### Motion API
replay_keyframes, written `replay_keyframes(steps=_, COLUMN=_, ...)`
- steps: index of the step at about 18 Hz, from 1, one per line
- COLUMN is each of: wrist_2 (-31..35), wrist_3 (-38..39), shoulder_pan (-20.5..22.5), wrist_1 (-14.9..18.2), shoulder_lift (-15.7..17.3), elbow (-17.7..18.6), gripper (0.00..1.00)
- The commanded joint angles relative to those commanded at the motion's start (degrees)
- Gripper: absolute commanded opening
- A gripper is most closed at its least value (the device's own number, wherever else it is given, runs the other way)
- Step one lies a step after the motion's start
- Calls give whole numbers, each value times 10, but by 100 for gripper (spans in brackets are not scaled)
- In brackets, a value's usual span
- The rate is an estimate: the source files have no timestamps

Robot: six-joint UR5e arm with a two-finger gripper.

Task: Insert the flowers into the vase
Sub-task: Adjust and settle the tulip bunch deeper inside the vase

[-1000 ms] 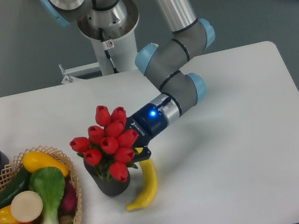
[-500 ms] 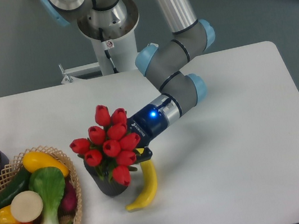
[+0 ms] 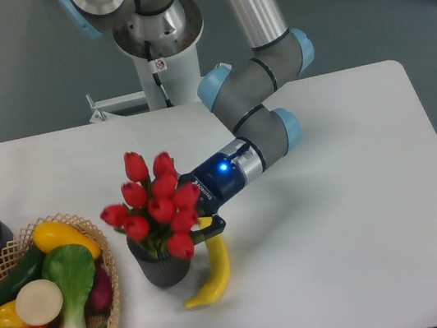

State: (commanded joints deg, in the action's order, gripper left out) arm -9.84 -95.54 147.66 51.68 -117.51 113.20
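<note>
Flowers (image 3: pixel 157 207): red bunch standing in the vase (image 3: pixel 161 266), left of bench (image 3: pixel 352 218) centre, beside a banana (image 3: pixel 211 275). Claw (image 3: pixel 202 226): at the right side of the blooms; it is set partly open. We'd release only once stems seat upright, then back away right.

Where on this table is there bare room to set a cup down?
The right half of the table, from the banana to the far edge, is bare. So is the back-left strip behind the wicker basket. It is crowded front-left, where basket, vase, flowers, banana and gripper sit close together.
</note>
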Motion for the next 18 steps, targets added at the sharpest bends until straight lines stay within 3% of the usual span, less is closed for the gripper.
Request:
replay_keyframes(steps=5, wrist_2=0, wrist_3=0, shoulder_pan=0, wrist_1=0, shoulder_lift=1, elbow=1, gripper=77)
replay_keyframes(steps=12, wrist_2=0, wrist_3=-14, shoulder_pan=0, wrist_1=0, shoulder_lift=3, elbow=5, gripper=100)
replay_keyframes(steps=18, wrist_2=4, wrist_3=-14, shoulder_pan=4, wrist_1=2, shoulder_lift=11, elbow=4, gripper=100)
